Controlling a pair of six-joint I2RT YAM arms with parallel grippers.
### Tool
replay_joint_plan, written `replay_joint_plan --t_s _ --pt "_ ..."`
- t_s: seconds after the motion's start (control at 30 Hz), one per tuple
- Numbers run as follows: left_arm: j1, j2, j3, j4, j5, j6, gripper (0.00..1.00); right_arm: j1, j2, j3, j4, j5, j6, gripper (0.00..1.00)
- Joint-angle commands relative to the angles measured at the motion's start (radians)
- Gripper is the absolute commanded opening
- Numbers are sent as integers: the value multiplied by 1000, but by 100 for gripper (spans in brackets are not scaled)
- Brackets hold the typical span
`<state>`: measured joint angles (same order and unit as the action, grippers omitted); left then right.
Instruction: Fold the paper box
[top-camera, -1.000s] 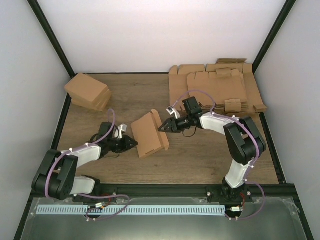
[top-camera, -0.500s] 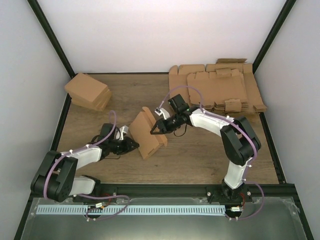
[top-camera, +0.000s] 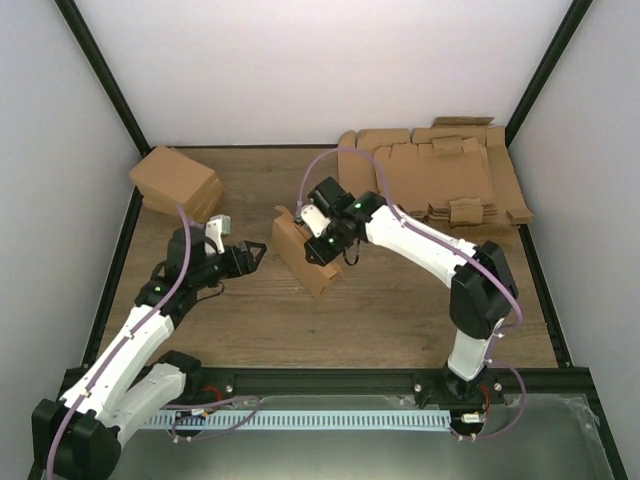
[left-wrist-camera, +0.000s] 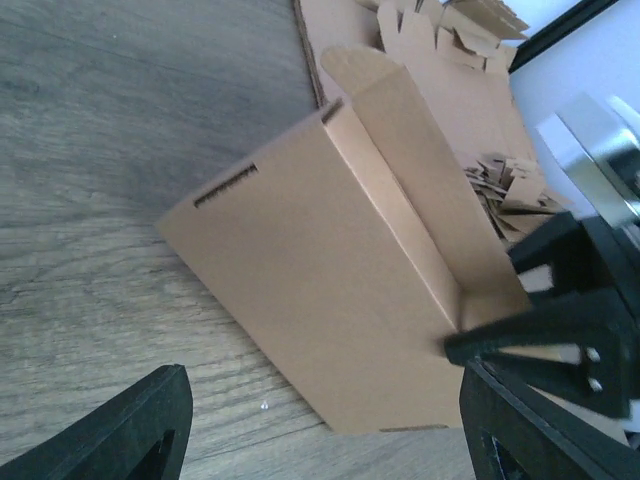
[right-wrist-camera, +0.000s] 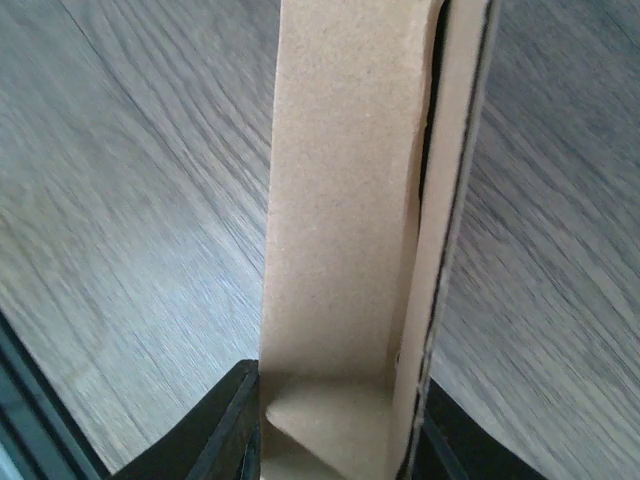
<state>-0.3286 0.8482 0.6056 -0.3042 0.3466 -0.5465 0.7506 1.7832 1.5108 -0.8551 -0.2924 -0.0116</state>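
One paper box (top-camera: 300, 255), partly folded, stands at mid-bench. Two hands: the right hand (top-camera: 322, 243) is grasping the box's upper edge; the left hand (top-camera: 252, 256) is released, jaws spread, near the box's left side and clear of it. One pile of flat cardboard sheets (top-camera: 445, 180) lies far right, one pile of folded cartons (top-camera: 178, 183) far left. The bench (top-camera: 400, 300) is wood-grain, with white walls (top-camera: 300, 70) and black frame posts (top-camera: 100, 75).

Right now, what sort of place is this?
Probably a robot test cell set up for box folding: plain white walls in a black frame, a pile of flat cardboard sheets at the far right of the table, and a stack of folded cartons far left.
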Motion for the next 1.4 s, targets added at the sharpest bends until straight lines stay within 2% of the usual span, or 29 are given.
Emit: replay_joint_plan --t_s 0.0,0.13,0.43,0.63,0.77,0.9,1.1,1.37 --pt "3 28 0 -11 -37 3 76 65 -37 36 -168 273 -13 32" --pt "4 44 18 32 -29 27 76 117 -119 -35 -175 341 13 32" --pt "3 63 70 53 21 124 75 124 -325 -228 -147 245 -20 35" --pt "4 30 76 39 -8 147 75 124 -247 -234 -160 284 -72 36" --pt "4 31 58 60 6 189 75 124 -199 -213 -145 247 -117 37" --pt "2 47 -8 160 91 234 75 124 -186 -211 -122 261 -143 43" --pt "2 26 -48 277 189 343 74 125 -159 -209 -119 248 -166 43" --pt "-3 224 59 259 322 516 66 125 -175 -191 -106 237 -193 42"
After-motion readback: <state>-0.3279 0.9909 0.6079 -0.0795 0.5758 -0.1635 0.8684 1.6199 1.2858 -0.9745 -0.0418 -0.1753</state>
